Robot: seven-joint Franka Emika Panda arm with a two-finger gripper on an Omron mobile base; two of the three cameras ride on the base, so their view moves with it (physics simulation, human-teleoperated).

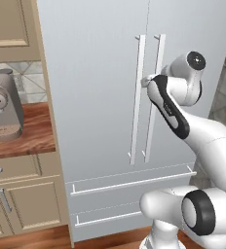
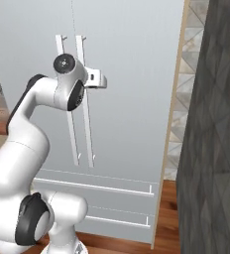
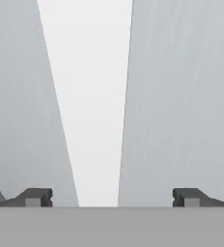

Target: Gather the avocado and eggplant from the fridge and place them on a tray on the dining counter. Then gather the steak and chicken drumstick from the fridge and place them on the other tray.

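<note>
The fridge stands with both grey doors closed, so the avocado, eggplant, steak and chicken drumstick are hidden inside. The trays and the dining counter are out of view. Two long white vertical handles run side by side down the middle of the doors. My gripper is up against these handles at about their upper third. In the hand view, my gripper is open with one white handle bar standing between its fingertips. Nothing is gripped.
Two freezer drawers with horizontal handles sit below the doors. A coffee machine stands on a wooden counter to the left, above beige cabinets. A dark stone wall rises close on the right.
</note>
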